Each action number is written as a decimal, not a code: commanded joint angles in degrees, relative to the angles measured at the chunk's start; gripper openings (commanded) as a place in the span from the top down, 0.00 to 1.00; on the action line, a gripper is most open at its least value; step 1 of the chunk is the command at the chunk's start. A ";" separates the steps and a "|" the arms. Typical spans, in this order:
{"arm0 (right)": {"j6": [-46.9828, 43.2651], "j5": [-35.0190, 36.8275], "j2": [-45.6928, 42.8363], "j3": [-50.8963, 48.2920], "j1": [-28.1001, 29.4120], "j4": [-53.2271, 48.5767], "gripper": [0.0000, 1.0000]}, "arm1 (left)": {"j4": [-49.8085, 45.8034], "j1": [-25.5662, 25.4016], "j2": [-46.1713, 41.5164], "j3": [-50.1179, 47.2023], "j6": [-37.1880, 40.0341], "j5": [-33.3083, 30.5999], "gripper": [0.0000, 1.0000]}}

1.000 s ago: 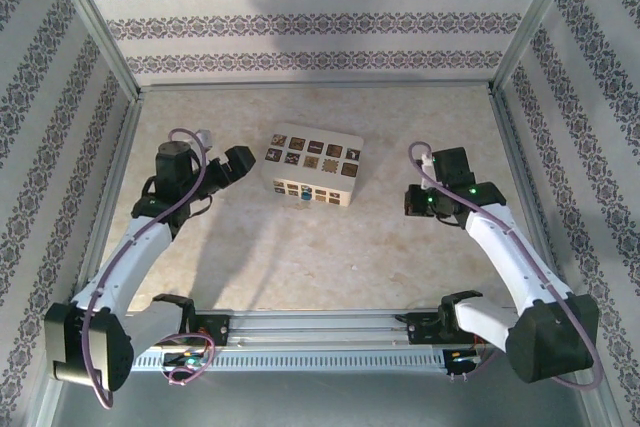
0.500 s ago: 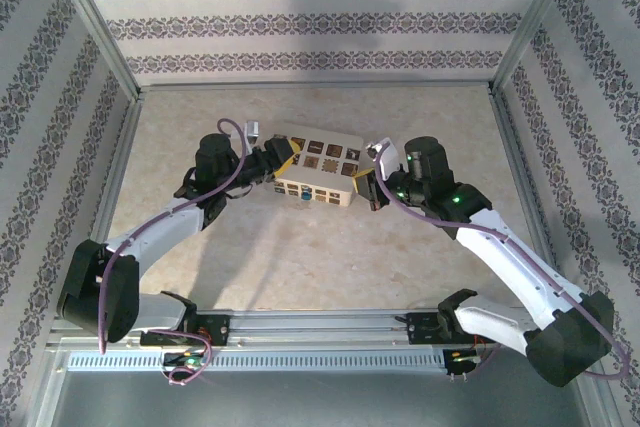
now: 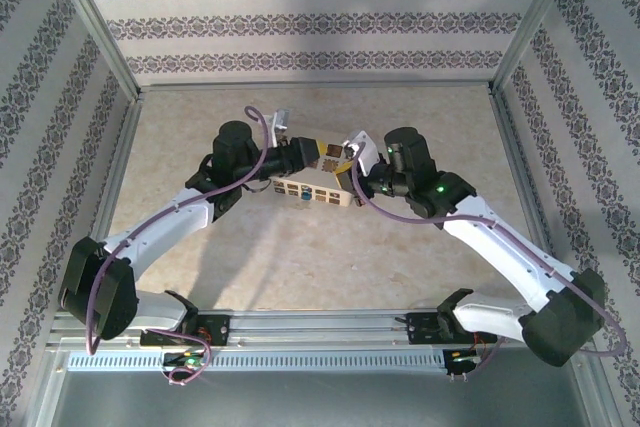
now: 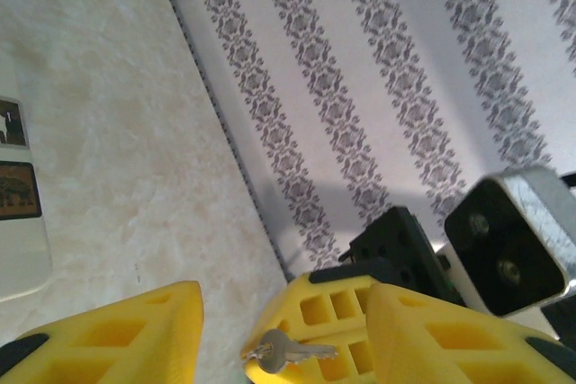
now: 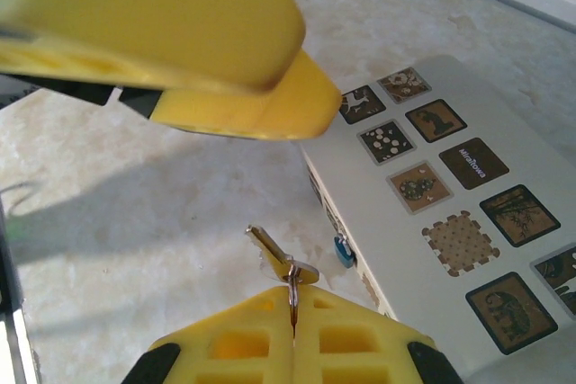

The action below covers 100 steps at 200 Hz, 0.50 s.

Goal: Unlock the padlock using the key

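Under both grippers lies a pale marbled table [image 3: 400, 247], closed in by walls [image 4: 378, 87] papered in grey patterned stripes; on the table, directly below where the two arms meet, sits a cream box [image 3: 300, 190] with dark picture tiles on its top.

From the left, the left gripper [image 4: 283, 312] reaches in with its yellow fingers [image 4: 117, 339] parted about halfway; a clear gap separates them and they grip nothing. The tips of the other gripper stand in that gap, with the key hanging there, touching neither left finger as far as the left wrist view shows.

From the right, the right gripper [image 5: 292, 299] has its yellow fingers pressed together on the ring of a small silvery key [image 5: 274, 254]. The key juts out just past the fingertips; its head sits nearest the tips and its blade slants up and to the left in the right wrist view, towards the left gripper's finger above it.

Just beyond the right gripper's fingertips and slightly to their right sits the padlock [image 5: 343, 250], a tiny blue-and-silver piece against the box's side face. It is near the key's head but apart from it; whether it is locked cannot be told.
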 commanded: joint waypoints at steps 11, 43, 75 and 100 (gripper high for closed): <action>-1.08 1.32 0.46 1.86 0.91 -1.16 1.00 | -10.74 -2.31 0.97 4.20 10.50 0.44 0.50; -0.79 1.75 0.81 1.99 0.96 -1.29 1.00 | -14.23 -3.63 1.89 6.17 13.79 -0.33 0.52; -0.58 1.83 0.90 2.09 1.09 -1.29 1.00 | -16.35 -4.57 2.69 7.10 15.92 -1.41 0.57; -0.72 2.11 0.99 2.15 1.22 -1.51 1.00 | -16.25 -4.76 2.56 7.01 16.24 -2.01 0.61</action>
